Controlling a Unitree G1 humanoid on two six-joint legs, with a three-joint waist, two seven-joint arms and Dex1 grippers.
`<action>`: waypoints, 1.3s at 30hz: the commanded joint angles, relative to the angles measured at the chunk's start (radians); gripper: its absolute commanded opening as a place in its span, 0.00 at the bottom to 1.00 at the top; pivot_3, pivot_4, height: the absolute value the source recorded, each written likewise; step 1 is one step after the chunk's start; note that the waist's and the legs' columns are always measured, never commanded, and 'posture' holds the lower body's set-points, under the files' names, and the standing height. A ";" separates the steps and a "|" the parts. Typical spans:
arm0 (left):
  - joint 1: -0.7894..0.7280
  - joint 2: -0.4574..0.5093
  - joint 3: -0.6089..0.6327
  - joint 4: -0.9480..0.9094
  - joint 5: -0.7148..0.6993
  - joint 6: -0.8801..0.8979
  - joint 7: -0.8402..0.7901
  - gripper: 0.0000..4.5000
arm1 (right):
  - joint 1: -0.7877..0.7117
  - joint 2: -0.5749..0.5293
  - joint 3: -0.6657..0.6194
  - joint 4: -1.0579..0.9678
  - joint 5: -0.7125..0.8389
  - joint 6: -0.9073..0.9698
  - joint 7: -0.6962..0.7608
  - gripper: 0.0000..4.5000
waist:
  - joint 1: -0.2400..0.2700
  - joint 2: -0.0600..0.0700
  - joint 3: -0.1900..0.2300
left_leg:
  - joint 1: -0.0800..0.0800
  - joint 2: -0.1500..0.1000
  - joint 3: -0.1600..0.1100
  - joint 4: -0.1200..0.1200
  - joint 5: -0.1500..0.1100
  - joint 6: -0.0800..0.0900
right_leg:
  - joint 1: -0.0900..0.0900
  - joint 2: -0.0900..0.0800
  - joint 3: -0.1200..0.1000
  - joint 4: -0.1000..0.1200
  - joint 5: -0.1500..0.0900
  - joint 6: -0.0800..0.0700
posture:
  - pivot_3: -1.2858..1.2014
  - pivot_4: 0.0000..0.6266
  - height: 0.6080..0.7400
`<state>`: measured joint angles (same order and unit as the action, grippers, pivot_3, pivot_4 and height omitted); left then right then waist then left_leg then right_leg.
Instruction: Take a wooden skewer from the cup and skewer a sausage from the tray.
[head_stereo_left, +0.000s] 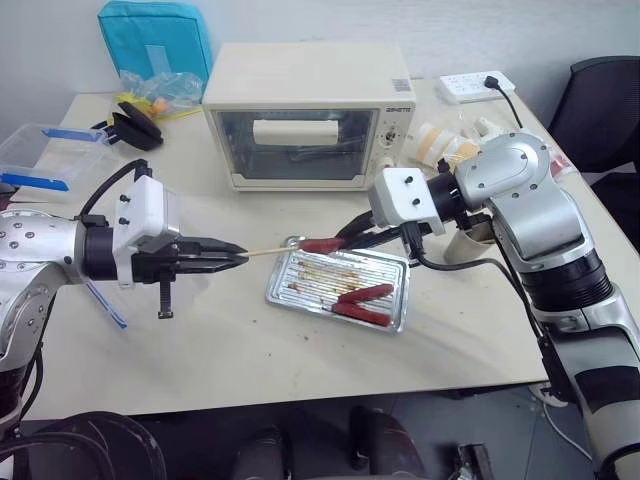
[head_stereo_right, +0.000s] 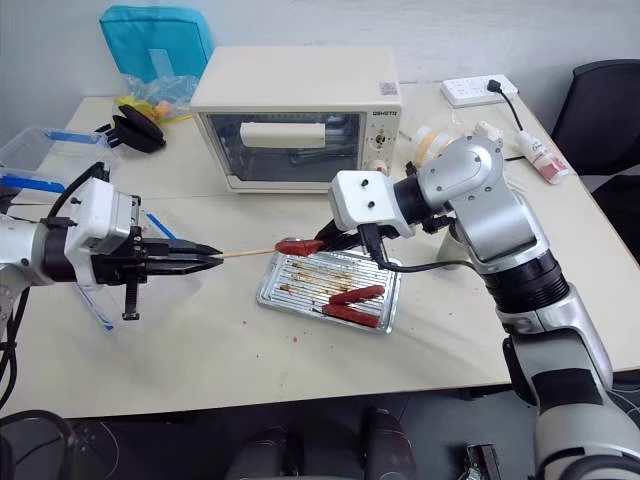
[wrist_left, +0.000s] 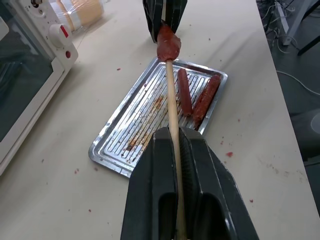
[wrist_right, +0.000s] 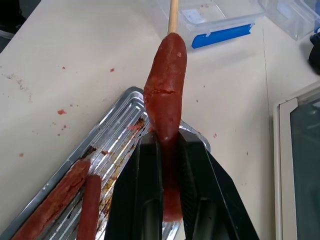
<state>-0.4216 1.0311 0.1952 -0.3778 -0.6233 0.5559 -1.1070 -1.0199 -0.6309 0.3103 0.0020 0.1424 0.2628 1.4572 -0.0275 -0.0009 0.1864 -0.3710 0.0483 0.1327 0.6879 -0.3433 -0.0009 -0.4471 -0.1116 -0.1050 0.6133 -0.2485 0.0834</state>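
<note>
Skewering is the step in hand: above the far-left corner of the tray (head_stereo_left: 390, 300), the left gripper (head_stereo_left: 235, 256) is clamped on the wooden skewer (head_stereo_left: 268, 250), whose tip meets the end of the sausage (head_stereo_left: 322, 244) pinched in the right gripper (head_stereo_right: 318, 243). Two more sausages (head_stereo_left: 362, 301) lie in the tray's right part. Next, I judge, the stick must be pushed straight along the sausage's axis while both grips hold firm, or it may break out through the side. How deep the tip already sits inside the meat is hidden. The cup (head_stereo_left: 462, 248), right of the tray, is mostly covered by the right arm.
</note>
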 joint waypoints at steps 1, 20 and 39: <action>-0.025 -0.008 -0.009 -0.002 0.005 -0.016 -0.002 0.00 | -0.026 0.018 -0.007 -0.039 0.016 -0.012 -0.009 0.07 | 0.000 0.000 0.000 | 0.000 0.000 0.000 0.000 0.000 0.000 | 0.000 0.000 0.000 0.000 0.000 0.000 | 0.52 0.24 1.00; -0.092 -0.065 -0.082 0.034 0.057 -0.038 0.009 0.00 | -0.053 0.066 0.013 -0.054 0.013 -0.025 0.001 0.07 | 0.000 0.000 0.000 | 0.000 0.000 0.000 0.001 0.000 0.000 | 0.000 0.000 0.000 0.001 0.000 0.000 | 0.52 0.24 1.00; 0.218 -0.097 0.249 -0.200 0.018 0.116 0.232 0.00 | -0.069 -0.013 -0.068 0.005 0.030 0.055 -0.037 0.51 | -0.001 0.000 0.000 | -0.001 0.001 -0.001 0.002 0.000 0.000 | 0.000 0.000 0.001 0.001 0.000 0.000 | 0.52 0.24 1.00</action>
<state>-0.2372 0.9486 0.3250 -0.5027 -0.5854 0.6214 -0.9604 -1.0773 -0.6308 0.2947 0.0292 0.1435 0.2751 1.4390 -0.0288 -0.0009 0.1864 -0.3715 0.0489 0.1303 0.6901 -0.3439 -0.0004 -0.4474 -0.1125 -0.1042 0.6150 -0.2485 0.0833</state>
